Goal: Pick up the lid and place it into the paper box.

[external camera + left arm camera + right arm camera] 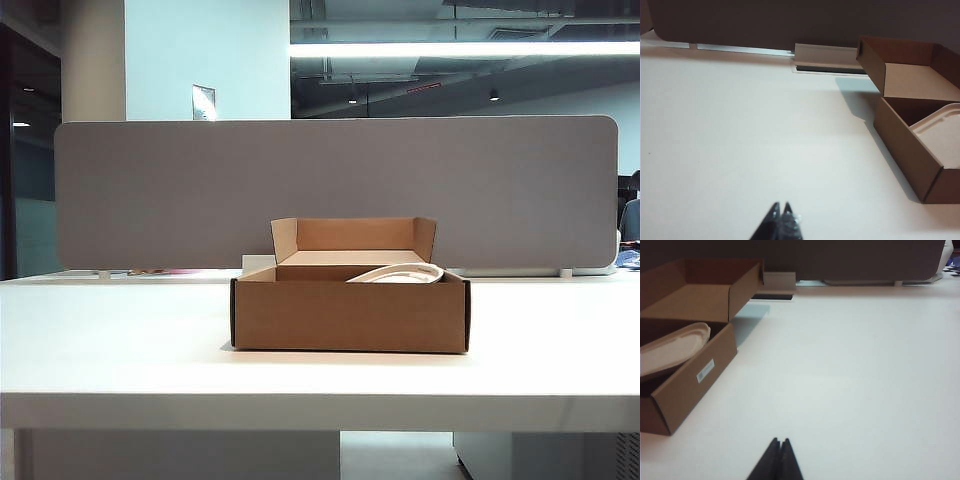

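Lid (398, 272) position: inside the paper box (350, 315), on the right-hand side as the exterior view shows it, tilted, with one rounded edge riding above the box's front wall. The box sits at mid-bench (120, 340) in front of a grey partition (150, 190), back flaps upright.

Left gripper (780, 206): jaws closed tip to tip, holding nothing, over bare bench well clear of the box. Right gripper (780, 441): likewise closed and empty, on the opposite side of the box and apart from it. Neither arm appears in the exterior view.

Judgement: placement looks essentially done, but the lid is not seated flat.

Risks from this state:
- The lid leans on the box wall or rim; a jolt to the bench or box could make it slide or tip out over the edge.
- Any attempt to fold the flaps down would likely foul on the raised edge.
- A gripper returning to press the lid flat could shift the light cardboard box instead.

View differences:
- The exterior view gives only the lid's raised edge above the front wall; the interior is hidden.
- The left wrist view shows the lid's (940, 132) moulded rim lying within the box (905, 150).
- The right wrist view shows the tilt most clearly, the lid (672, 347) resting inside the side wall of the box (695, 380), which carries a small white label (705, 370) seen nowhere else.
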You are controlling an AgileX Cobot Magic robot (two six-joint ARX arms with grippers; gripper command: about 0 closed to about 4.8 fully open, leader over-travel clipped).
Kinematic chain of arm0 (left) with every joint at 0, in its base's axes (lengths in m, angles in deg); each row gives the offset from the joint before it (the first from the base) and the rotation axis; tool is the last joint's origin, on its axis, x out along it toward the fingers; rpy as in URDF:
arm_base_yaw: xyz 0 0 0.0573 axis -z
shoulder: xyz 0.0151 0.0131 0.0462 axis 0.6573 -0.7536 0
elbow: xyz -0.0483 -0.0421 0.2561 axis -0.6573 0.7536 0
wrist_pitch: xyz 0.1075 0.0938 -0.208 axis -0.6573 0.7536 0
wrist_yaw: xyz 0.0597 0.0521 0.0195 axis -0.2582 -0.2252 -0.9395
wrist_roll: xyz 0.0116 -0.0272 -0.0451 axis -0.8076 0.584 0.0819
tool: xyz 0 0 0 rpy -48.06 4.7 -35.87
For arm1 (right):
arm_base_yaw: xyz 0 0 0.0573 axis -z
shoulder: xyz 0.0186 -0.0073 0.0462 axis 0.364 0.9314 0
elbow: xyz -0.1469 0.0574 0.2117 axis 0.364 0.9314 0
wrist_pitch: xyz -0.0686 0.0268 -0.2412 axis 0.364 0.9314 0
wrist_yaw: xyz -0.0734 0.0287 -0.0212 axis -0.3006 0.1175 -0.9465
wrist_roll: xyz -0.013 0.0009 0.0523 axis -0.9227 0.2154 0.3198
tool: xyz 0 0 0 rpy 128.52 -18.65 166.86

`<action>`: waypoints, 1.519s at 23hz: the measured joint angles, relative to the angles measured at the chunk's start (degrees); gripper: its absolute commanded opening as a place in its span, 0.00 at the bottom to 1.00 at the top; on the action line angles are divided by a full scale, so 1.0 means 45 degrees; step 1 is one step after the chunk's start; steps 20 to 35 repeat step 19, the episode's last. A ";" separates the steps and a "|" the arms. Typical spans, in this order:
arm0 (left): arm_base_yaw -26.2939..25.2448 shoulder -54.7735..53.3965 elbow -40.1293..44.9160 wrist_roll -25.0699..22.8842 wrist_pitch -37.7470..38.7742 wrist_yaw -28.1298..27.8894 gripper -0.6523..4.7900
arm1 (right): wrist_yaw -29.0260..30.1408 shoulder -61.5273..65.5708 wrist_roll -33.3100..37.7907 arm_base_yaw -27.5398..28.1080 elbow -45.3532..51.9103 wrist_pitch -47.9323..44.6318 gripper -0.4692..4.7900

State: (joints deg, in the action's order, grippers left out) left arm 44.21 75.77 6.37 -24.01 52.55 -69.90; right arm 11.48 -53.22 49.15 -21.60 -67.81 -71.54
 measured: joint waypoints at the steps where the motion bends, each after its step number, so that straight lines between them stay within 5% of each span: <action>1: 0.0000 0.0000 0.0000 0.0000 0.0005 0.0000 0.11 | -0.0005 0.0000 -0.0068 0.0000 0.0000 0.0073 0.07; 35: 0.0000 0.0000 0.0000 0.0000 0.0000 0.0000 0.11 | 0.0083 0.0000 -0.0617 0.0005 0.0000 0.0869 0.07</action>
